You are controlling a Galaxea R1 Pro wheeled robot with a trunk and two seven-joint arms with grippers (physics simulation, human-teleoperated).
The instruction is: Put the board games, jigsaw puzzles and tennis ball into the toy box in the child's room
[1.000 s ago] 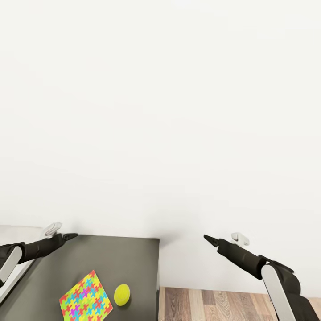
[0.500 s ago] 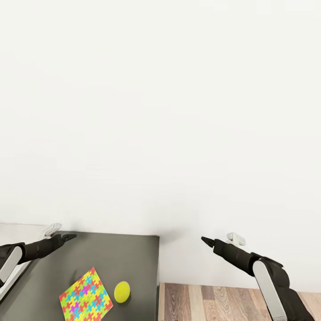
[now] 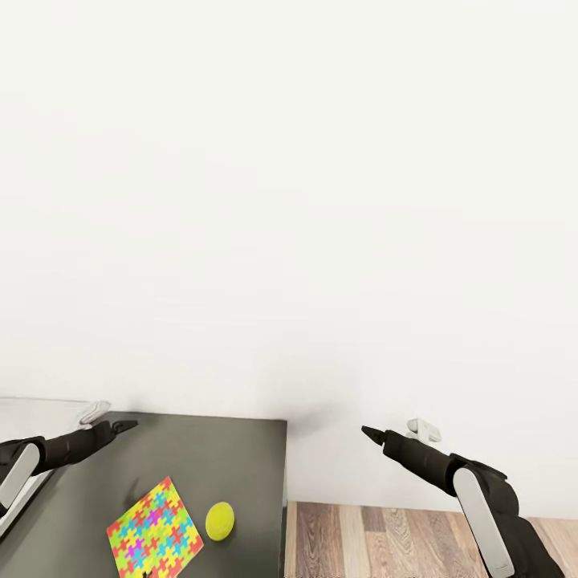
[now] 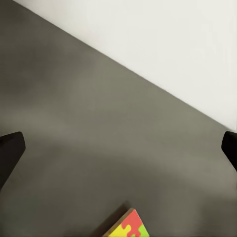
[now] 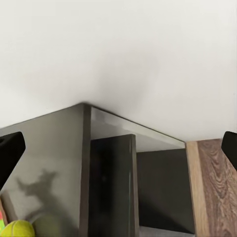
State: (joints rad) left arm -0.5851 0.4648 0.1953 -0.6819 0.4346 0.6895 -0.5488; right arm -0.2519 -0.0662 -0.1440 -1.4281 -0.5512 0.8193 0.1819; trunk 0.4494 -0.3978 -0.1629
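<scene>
The left gripper point(image 3: 128, 424) hangs over the far left corner of the dark grey table top point(image 3: 225, 466), and it holds nothing. In the left wrist view its two black fingertips point(image 4: 10, 153) stand far apart at the two edges of the picture, so the claw is spread wide, with only the bare table top and the white wall point(image 4: 163, 44) between them. One corner of the jigsaw puzzle point(image 4: 129, 228) shows in that view, close under the claw.

The right gripper point(image 3: 365, 432) is off the table, beyond its right edge, in front of the wall and above the wood-plank floor point(image 3: 385, 538). It is also spread wide and empty: its fingertips point(image 5: 11, 153) stay at the far edges of the right wrist view, and between them are the table's corner point(image 5: 86, 106) and the dark side panel under it.

On the table top the jigsaw puzzle point(image 3: 155, 530) lies flat, turned at an angle, near the front. The tennis ball point(image 3: 220, 520) rests just beside the puzzle, between the puzzle and the table's right edge; I cannot tell if they touch
</scene>
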